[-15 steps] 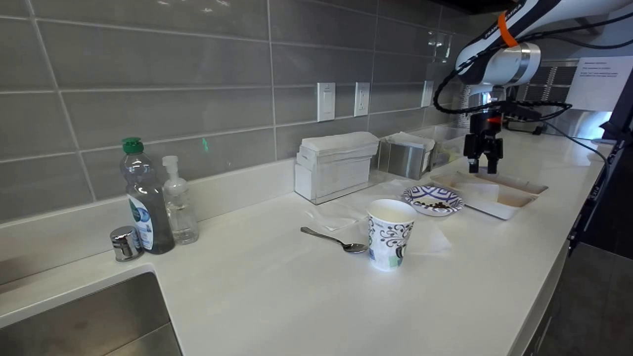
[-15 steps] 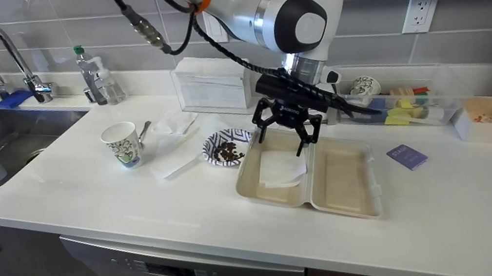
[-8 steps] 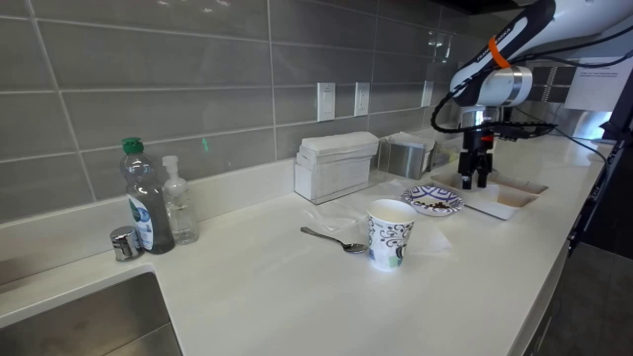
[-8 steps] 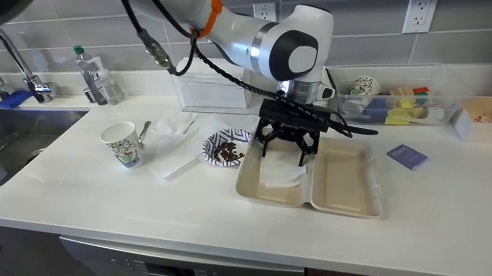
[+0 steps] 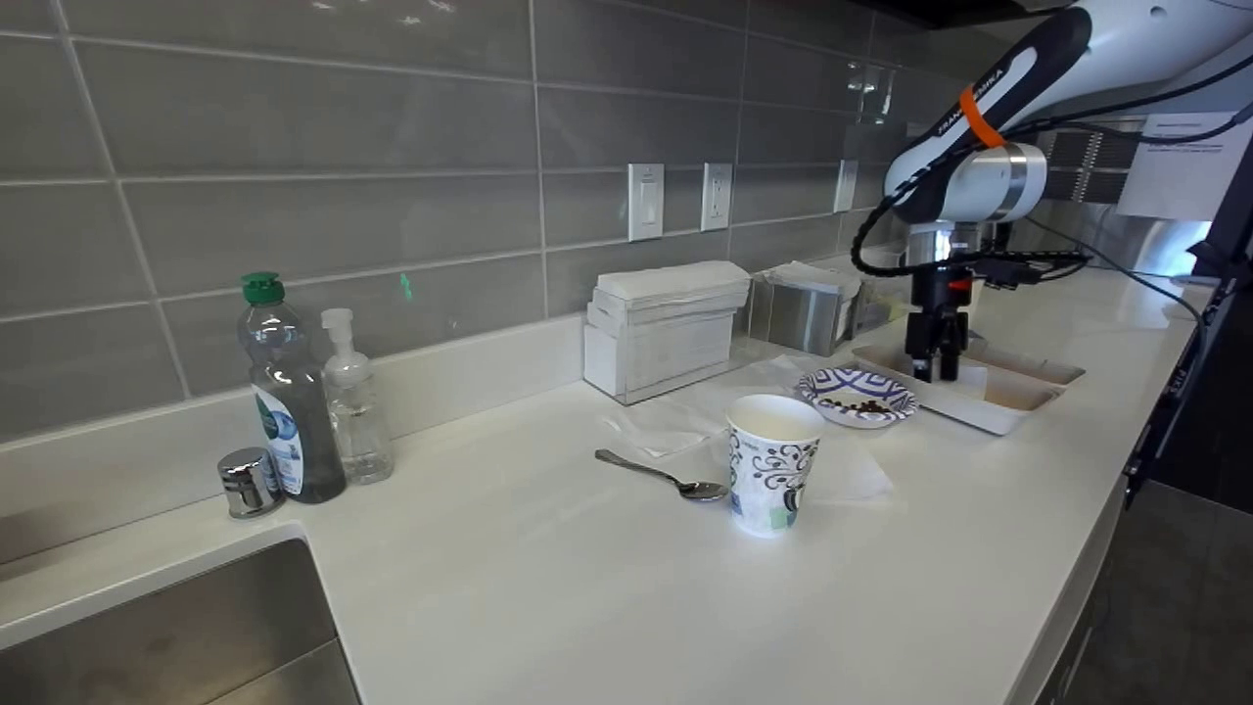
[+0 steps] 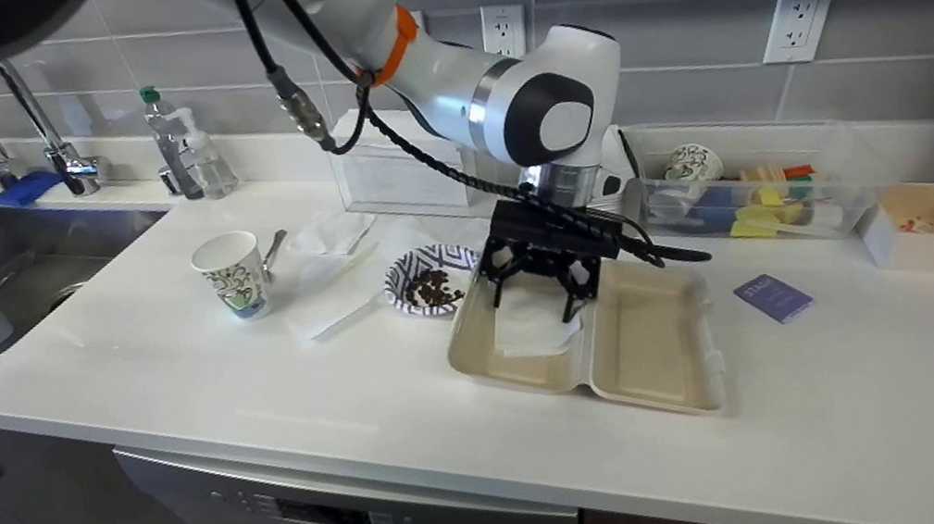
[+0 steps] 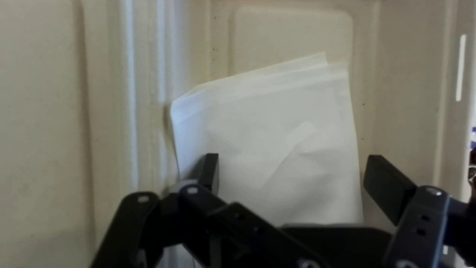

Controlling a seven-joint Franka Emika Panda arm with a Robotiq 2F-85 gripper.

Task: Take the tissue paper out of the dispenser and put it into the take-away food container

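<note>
The take-away food container (image 6: pixel 656 340) lies open on the counter, tan inside; it also shows in an exterior view (image 5: pixel 998 419) and the wrist view (image 7: pixel 292 33). White tissue paper (image 6: pixel 534 332) lies flat in its left compartment and fills the middle of the wrist view (image 7: pixel 266 145). My gripper (image 6: pixel 532 312) is open and low over this tissue. In the wrist view its fingers (image 7: pixel 292 165) are wide apart, one over the tissue, one beside its right edge. Contact cannot be told. The grey-silver dispenser (image 5: pixel 803 315) stands by the wall with tissue paper (image 5: pixel 814 274) on top.
A patterned plate (image 5: pixel 859 399) with dark bits sits beside the container. A printed paper cup (image 5: pixel 773 465), a spoon (image 5: pixel 666 475) and a white ribbed box (image 5: pixel 675 338) stand nearer the sink. A clear bin (image 6: pixel 776 203) and a purple packet (image 6: pixel 773 298) are to the right.
My gripper has come down from above the container into its tissue-holding compartment. It stays open. The tissue paper and container look unmoved.
</note>
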